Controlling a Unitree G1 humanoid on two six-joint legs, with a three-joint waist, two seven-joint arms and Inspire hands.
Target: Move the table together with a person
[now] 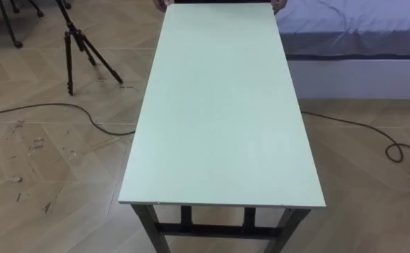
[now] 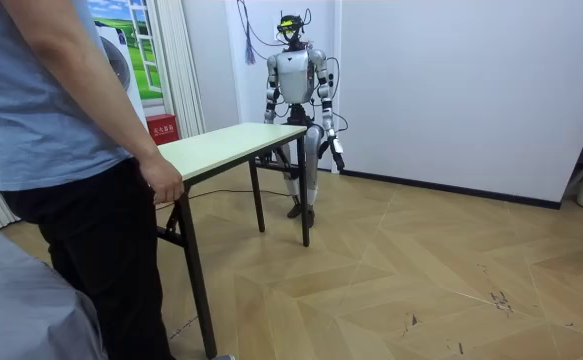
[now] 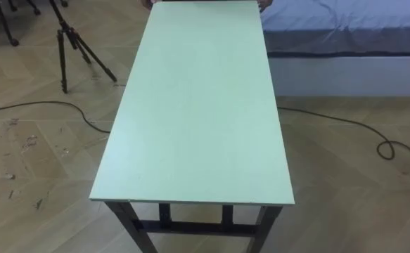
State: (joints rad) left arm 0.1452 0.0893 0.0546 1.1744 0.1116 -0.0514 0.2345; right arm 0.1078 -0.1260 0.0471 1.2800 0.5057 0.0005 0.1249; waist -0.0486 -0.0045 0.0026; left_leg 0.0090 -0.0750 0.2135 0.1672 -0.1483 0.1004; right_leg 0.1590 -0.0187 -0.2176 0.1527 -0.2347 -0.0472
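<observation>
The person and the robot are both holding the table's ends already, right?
Not quite. The person's hand holds the table at one end, but the left robot hand and right robot hand hang at the robot's sides, off the table. The room view shows it.

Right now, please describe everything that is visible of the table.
The table is long and rectangular, with a plain pale-green top that looks laminated and a dark metal frame of legs and crossbars. It stands level on the wooden floor, lengthwise before the robot. A person's hand rests on the edge of its far end.
</observation>
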